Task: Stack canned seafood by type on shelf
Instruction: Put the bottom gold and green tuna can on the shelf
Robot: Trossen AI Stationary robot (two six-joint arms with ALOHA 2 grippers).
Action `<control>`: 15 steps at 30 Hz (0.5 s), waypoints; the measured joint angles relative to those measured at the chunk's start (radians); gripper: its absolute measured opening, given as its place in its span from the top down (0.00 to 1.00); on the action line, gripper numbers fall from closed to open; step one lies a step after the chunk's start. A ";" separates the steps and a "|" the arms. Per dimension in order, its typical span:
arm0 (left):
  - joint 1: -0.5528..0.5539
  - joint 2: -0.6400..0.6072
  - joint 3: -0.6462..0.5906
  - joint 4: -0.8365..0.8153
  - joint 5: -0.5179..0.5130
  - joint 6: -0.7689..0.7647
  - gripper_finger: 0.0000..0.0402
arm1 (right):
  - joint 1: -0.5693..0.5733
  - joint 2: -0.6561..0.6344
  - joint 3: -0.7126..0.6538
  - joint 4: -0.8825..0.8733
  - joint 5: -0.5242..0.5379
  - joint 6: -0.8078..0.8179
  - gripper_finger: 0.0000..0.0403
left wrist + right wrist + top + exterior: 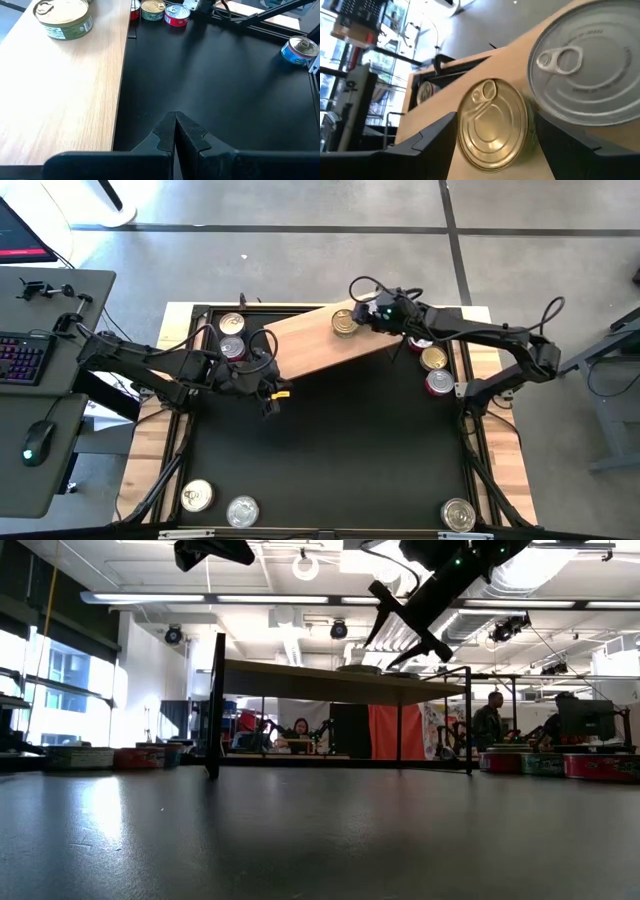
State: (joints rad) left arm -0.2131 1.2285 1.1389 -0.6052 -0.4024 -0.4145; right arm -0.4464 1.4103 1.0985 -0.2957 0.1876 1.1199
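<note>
The shelf (310, 345) is a light-brown wooden board raised on a black metal frame, standing slantwise on the far part of the black table top. A gold-lidded tin with a green label (345, 322) (62, 17) rests flat on it. The right wrist view shows that tin (492, 125) with a silver-lidded tin (585, 75) close beside it on the shelf (470, 75). My right gripper (368, 315) (495, 120) is open, one finger on each side of the gold tin. My left gripper (270, 392) (175, 130) is shut over the black top, beside the shelf's near edge (117, 100). My right gripper stands astride the gold-lidded tin, coming slanting from above. Whether its fingers (427, 137) touch the tin's side (532, 125) I cannot tell. The tin sits flat on the shelf.
Two tins (231, 325) (232, 348) stand at the far left. Three more (434, 358) cluster at the right edge beside the right arm. Three lie along the near edge (197, 497) (243, 510) (458, 515). The middle of the black top holds nothing. People sit in the room behind (300, 730).
</note>
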 joint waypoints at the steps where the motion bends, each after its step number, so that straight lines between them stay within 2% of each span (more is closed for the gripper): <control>1: 0.000 0.000 0.000 0.000 -0.002 0.000 1.00 | -0.002 -0.005 0.000 0.002 -0.002 -0.001 0.36; 9: 0.000 0.000 0.000 -0.003 -0.003 0.008 1.00 | 0.017 -0.089 0.000 0.024 0.003 -0.170 0.36; 15: -0.001 0.000 0.000 -0.003 -0.006 0.008 1.00 | 0.109 -0.126 0.000 0.009 0.058 -0.255 0.36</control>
State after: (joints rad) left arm -0.2138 1.2285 1.1389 -0.6083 -0.4086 -0.4061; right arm -0.3375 1.2846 1.0988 -0.2863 0.2452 0.8645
